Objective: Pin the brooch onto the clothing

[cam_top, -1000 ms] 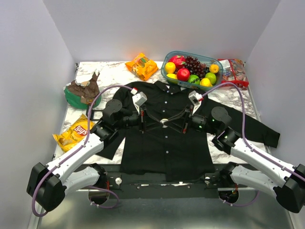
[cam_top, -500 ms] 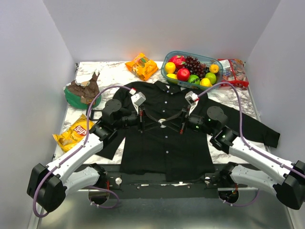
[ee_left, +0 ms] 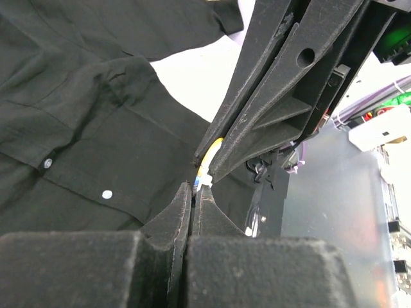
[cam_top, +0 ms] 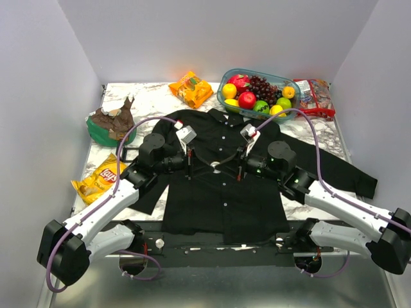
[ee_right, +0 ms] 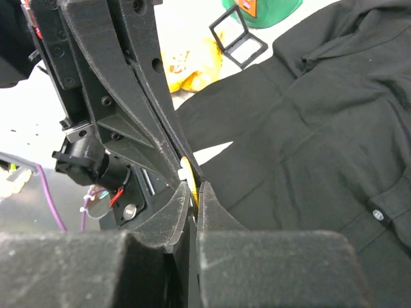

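I had the left gripper and right gripper pinched shut tip to tip on the brooch between them, just above the black button-up shirt (presumably to work its pin).

One black shirt lies on one marbled table. There are two grippers, the left gripper and the right gripper, with one brooch pinched where their tips meet. Three snack bags ring the shirt: one orange bag at twelve o'clock, one red packet at two, and one yellow chip bag at nine. One fruit tub at one o'clock holds one bunch of grapes, two red fruits and two green fruits; its yellow fruits overlap too much to count. One green bag sits at ten. The right wrist view shows one black square frame and one shirt button; the left wrist view shows two shirt buttons.
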Robot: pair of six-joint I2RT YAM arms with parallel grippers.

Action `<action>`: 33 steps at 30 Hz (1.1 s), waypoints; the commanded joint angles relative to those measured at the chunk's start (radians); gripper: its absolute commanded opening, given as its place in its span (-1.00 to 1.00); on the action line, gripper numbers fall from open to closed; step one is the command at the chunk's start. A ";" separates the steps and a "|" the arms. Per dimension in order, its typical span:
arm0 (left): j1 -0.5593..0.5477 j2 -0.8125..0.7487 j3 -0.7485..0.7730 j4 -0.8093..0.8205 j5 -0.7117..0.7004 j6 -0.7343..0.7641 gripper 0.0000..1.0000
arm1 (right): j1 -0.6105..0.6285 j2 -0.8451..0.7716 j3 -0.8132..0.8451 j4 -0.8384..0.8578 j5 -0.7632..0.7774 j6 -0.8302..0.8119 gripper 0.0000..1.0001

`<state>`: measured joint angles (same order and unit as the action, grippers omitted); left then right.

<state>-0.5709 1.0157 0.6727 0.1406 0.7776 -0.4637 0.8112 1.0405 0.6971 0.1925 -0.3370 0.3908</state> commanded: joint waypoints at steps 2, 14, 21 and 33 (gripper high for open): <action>-0.018 -0.014 0.033 0.034 0.049 0.023 -1.00 | 0.014 -0.103 0.033 -0.103 0.026 -0.030 -0.38; -0.010 -0.025 0.033 0.022 0.042 0.028 -1.00 | -0.014 -0.319 0.110 -0.251 0.099 -0.035 0.35; -0.020 -0.008 0.097 -0.195 -0.219 0.167 -1.00 | -0.090 -0.278 0.119 -0.367 0.239 0.007 0.68; -0.101 0.334 0.478 -0.495 -0.739 0.338 -1.00 | -0.472 0.050 0.131 -0.321 0.223 -0.041 0.62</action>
<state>-0.6312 1.2453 1.0313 -0.2176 0.2722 -0.2047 0.3420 1.0019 0.7918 -0.1215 -0.1875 0.4049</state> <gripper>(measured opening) 0.013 0.825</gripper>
